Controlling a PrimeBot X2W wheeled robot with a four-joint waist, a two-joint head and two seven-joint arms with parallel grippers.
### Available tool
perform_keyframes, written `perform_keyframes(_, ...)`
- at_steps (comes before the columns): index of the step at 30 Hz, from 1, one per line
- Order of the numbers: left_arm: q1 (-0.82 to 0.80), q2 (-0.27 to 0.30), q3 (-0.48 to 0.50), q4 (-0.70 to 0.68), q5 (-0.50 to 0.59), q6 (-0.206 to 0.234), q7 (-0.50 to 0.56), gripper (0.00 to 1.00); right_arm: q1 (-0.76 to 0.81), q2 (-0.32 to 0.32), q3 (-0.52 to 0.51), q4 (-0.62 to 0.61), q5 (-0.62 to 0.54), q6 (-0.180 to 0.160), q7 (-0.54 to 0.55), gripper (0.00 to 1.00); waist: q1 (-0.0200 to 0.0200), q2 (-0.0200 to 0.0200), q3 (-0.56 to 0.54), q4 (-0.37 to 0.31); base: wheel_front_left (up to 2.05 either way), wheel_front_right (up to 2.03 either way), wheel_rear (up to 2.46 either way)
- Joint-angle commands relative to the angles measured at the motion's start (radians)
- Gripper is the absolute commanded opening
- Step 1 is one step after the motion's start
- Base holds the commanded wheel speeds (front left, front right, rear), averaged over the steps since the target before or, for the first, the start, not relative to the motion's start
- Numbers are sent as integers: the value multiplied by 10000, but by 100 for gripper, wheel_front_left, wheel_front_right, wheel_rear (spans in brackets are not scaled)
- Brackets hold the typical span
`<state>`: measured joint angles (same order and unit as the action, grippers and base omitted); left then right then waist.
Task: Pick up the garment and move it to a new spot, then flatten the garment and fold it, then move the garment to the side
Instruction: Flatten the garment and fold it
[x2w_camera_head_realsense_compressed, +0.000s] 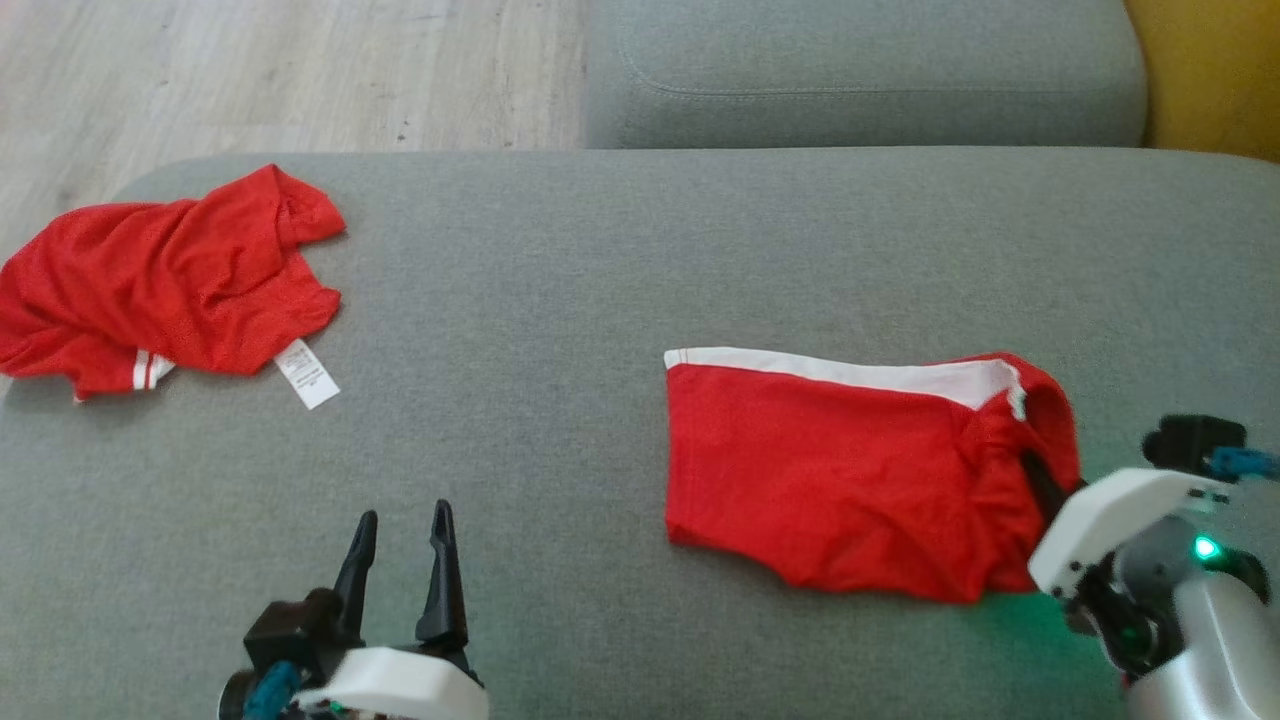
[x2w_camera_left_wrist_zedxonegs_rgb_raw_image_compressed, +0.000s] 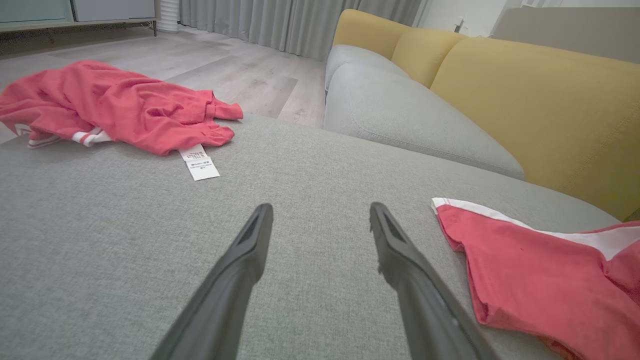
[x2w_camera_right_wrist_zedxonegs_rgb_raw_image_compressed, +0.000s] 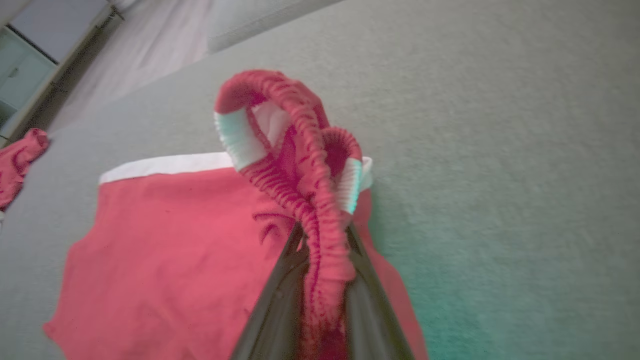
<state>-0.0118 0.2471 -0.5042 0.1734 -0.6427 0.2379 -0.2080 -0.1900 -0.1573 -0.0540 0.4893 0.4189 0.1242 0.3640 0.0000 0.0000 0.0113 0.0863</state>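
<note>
Pinching the bunched waistband (x2w_camera_right_wrist_zedxonegs_rgb_raw_image_compressed: 300, 130) of the red shorts (x2w_camera_head_realsense_compressed: 830, 470), the right claw (x2w_camera_right_wrist_zedxonegs_rgb_raw_image_compressed: 324, 235) should fold it over to the left onto the rest of them. The left claw (x2w_camera_head_realsense_compressed: 400, 520) hovers wide open, shorts off to its right.

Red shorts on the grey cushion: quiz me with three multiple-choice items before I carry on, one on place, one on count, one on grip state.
1. In the head view, where on the cushion does the crumpled red garment lie?
A) far left
B) far right
C) dead centre

2. How many red garments lie on the cushion?
A) one
B) two
C) three

3. What is the right gripper doing?
A) hanging open and empty
B) pinching the waistband of the shorts
C) holding the crumpled red garment

Answers:
1 A, it sits at the cushion's left edge.
2 B, the crumpled red garment and the shorts.
3 B, its dark fingers are closed on the bunched waistband.
</note>
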Motion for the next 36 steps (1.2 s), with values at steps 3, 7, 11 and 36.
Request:
perform_keyframes(3,-343,47,286,-312,5,40,-47,100,-230,151,551,-964,535,65,160,0,0,0,-4,151,0,0,0)
perform_keyframes(7,-391,100,330,-336,21,61,-81,100,-319,393,936,-1607,887,65,274,0,0,0,-28,342,0,0,0)
perform_keyframes(11,-453,151,350,-416,43,103,-74,100,-499,696,1472,-2063,1210,65,412,0,0,0,4,558,0,0,0)
perform_keyframes(36,-822,-88,228,-100,-25,-16,-210,100,-2455,1069,4440,723,2668,65,-811,100,0,0,300,1462,0,0,0)
